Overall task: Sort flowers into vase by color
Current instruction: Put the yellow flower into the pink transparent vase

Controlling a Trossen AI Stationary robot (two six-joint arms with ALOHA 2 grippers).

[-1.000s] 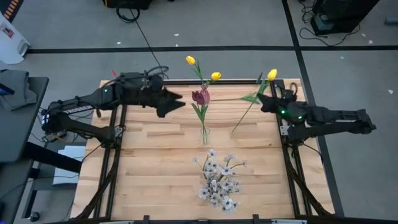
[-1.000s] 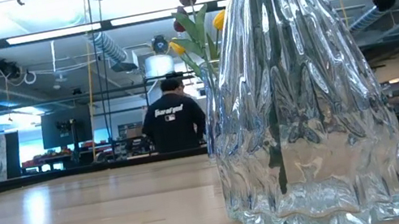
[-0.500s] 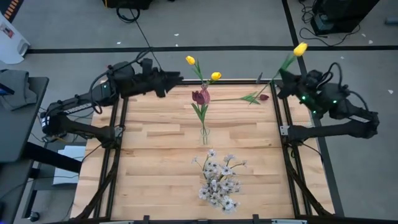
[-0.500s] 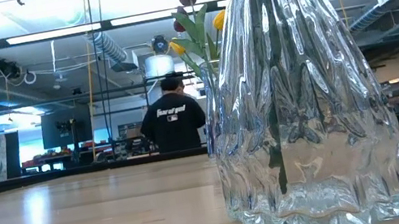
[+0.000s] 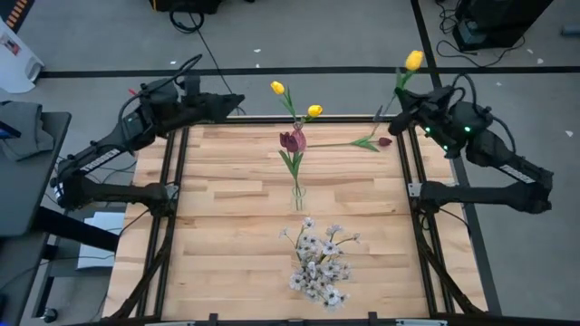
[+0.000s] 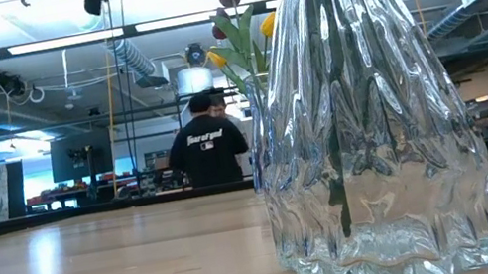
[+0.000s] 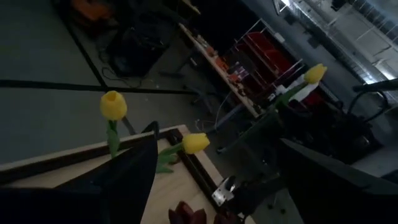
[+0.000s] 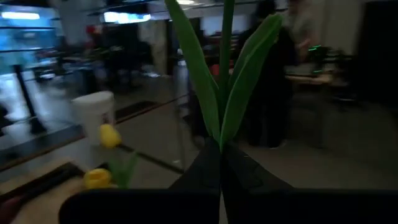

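High view: a slim glass vase (image 5: 297, 194) is seen standing near the middle of the wooden table (image 5: 227, 235), and everything else is placed from it. Two dark red tulips (image 5: 292, 140) are held upright in this vase and two yellow tulips stand behind it, their heads leaning toward the far edge of the table. Nearer the front edge than the vase, a spray of small white blossoms (image 5: 319, 263) is seen in a second, ribbed glass vase (image 6: 365, 136), which fills the low view. To the right of the slim vase and farther back, another dark red tulip (image 5: 384, 141) is laid flat on the table, its stem pointing back toward the vase.

The right gripper (image 5: 400, 107) is raised at the far right corner, well apart from the slim vase. Its jaws are closed on the stem of a third yellow tulip (image 5: 413, 61), whose head is carried out beyond the table's far edge; in the right wrist view the green leaves (image 8: 217, 87) are seen rising from between the fingers.

The left gripper (image 5: 234, 101) is held at the far left corner, its jaws spread wide and empty.

A person (image 6: 207, 145) in a dark shirt is seen in the room behind.
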